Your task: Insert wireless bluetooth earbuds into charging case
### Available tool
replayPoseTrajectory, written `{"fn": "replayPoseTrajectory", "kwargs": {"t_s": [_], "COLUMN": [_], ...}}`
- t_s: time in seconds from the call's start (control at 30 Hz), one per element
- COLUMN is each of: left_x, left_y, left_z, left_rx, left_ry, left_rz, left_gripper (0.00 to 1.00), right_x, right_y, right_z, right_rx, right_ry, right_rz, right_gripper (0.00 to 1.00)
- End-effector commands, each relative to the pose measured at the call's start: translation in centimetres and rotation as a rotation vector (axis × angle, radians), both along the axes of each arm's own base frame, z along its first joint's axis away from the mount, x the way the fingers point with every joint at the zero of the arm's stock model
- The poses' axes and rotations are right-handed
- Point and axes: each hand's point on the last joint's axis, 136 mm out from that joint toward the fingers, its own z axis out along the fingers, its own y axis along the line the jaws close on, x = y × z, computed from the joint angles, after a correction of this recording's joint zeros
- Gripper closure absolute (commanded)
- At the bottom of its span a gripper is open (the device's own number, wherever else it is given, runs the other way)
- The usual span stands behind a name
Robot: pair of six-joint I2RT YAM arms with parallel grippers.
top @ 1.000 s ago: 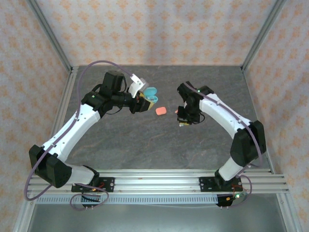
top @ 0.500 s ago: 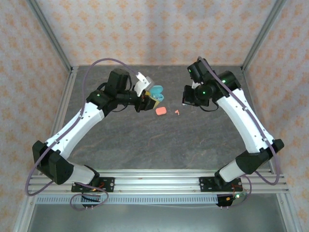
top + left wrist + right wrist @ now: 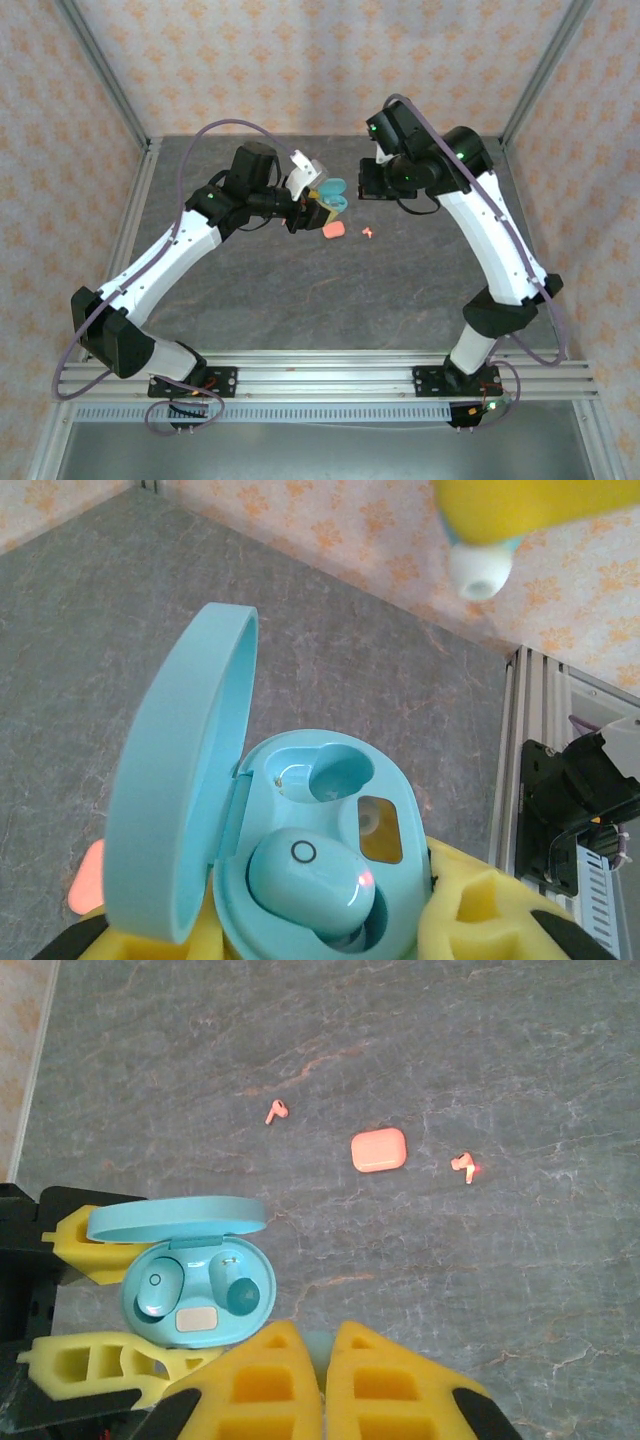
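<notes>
My left gripper (image 3: 318, 206) is shut on the open teal charging case (image 3: 330, 810), holding it above the table with the lid (image 3: 180, 780) swung up. One teal earbud (image 3: 310, 875) sits in the near slot; the other slot (image 3: 335, 770) is empty. My right gripper (image 3: 325, 1350) hovers just beside the case, shut on a second teal earbud (image 3: 480, 572) whose white tip pokes out below the yellow fingers (image 3: 520, 505). On the table lie a closed salmon-pink case (image 3: 379, 1149) and two pink earbuds (image 3: 277, 1111) (image 3: 465, 1166).
The grey stone-patterned table (image 3: 300, 290) is fenced by a metal frame with papered walls (image 3: 300, 60). The pink case (image 3: 334, 230) and a pink earbud (image 3: 368, 232) lie just in front of both grippers. Both arm bases are bolted to the rail (image 3: 330, 380).
My right arm has lifted off the table near the pink earbud and swung back and left to beside the teal case. The left gripper has shifted the case slightly right.
</notes>
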Motion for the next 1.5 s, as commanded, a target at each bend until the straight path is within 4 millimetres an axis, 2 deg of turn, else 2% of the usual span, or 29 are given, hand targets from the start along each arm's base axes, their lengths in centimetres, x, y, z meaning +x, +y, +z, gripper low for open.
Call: {"fn": "replayPoseTrajectory", "kwargs": {"t_s": [0.0,0.63,1.47], "left_x": [0.0,-0.2,-0.3], "left_y": [-0.7,-1.4,-1.5], "left_z": [1.8,2.0,2.4], "left_rx": [-0.024,-0.025,-0.019], "left_ry": [-0.059,-0.053,-0.048], "left_rz": [-0.024,-0.035,-0.043], "left_gripper": [0.91,0.91,0.91], "right_x": [-0.5,-0.6,-0.1], "right_y": [-0.2,1.3,1.7], "right_z": [-0.6,-1.8,-3.0], "right_rx": [-0.052,-0.044,-0.087], "right_ry": [0.022,0.069,0.076], "right_rz": [0.024,0.085,0.097], "right_gripper": [0.94,0.94,0.93]}}
